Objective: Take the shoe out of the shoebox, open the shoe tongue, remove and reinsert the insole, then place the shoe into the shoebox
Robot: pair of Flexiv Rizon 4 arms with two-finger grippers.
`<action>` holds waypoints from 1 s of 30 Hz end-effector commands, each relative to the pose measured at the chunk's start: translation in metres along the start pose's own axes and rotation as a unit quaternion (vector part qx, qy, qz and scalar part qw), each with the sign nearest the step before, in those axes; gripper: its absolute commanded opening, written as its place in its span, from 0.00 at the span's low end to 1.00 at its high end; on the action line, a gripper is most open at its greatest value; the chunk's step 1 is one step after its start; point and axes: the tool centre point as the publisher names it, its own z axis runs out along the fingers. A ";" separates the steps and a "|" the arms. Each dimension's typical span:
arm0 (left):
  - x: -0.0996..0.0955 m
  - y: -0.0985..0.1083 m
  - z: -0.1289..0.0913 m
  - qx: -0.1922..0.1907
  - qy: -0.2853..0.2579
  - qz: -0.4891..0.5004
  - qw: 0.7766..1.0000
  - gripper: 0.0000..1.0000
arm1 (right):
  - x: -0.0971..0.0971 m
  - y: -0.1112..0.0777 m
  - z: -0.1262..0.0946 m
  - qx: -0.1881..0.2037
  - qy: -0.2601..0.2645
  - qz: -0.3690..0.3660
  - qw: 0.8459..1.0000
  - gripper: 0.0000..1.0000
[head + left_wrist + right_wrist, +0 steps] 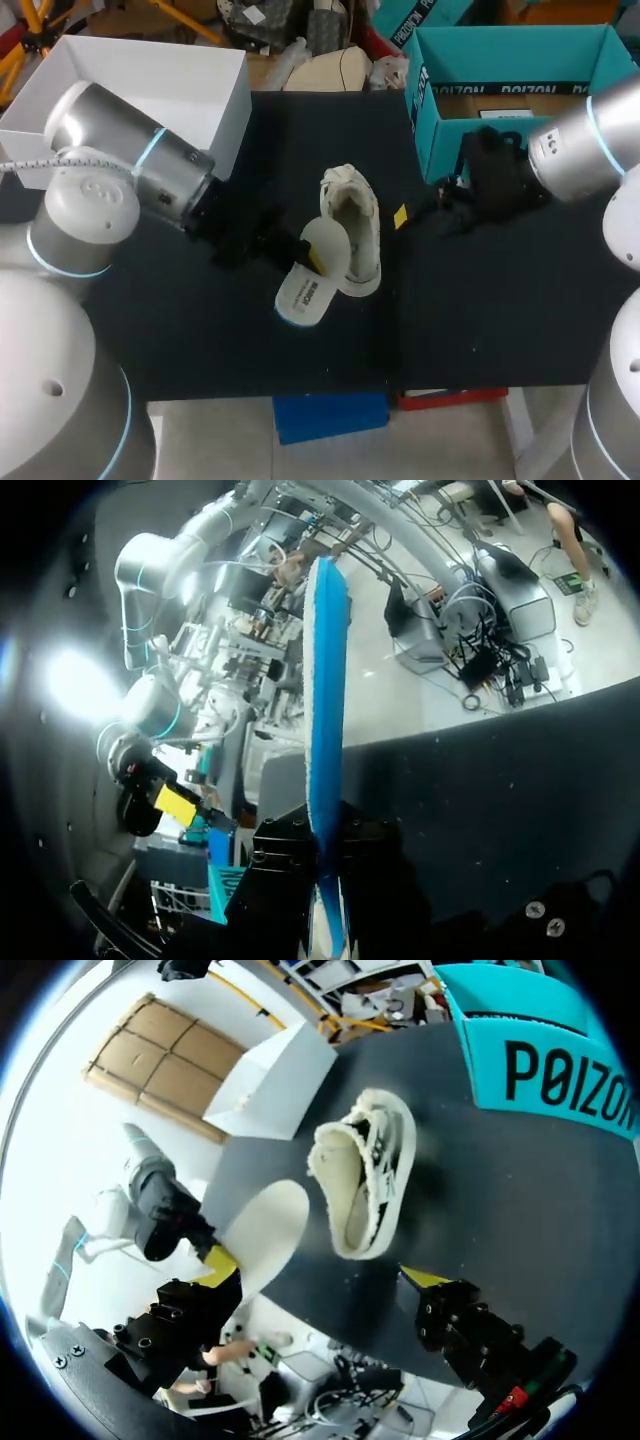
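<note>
my left gripper is clamped on the insole, just left of the shoe mid-frame, long axes near parallel; right gripper open and empty, just right of the shoe

A black table spans the view, its top dark and matte.
</note>
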 end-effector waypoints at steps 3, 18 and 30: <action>-0.005 0.002 0.007 0.026 0.057 -0.024 0.998 0.00 | 0.000 -0.024 -0.032 -0.015 -0.015 0.003 1.000 1.00; 0.006 0.015 0.031 0.029 0.132 -0.072 0.988 0.00 | 0.000 -0.028 -0.034 -0.023 -0.026 0.008 0.999 1.00; 0.014 0.052 0.059 0.026 0.132 -0.073 0.988 0.00 | 0.000 -0.028 -0.034 -0.023 -0.026 0.008 0.999 1.00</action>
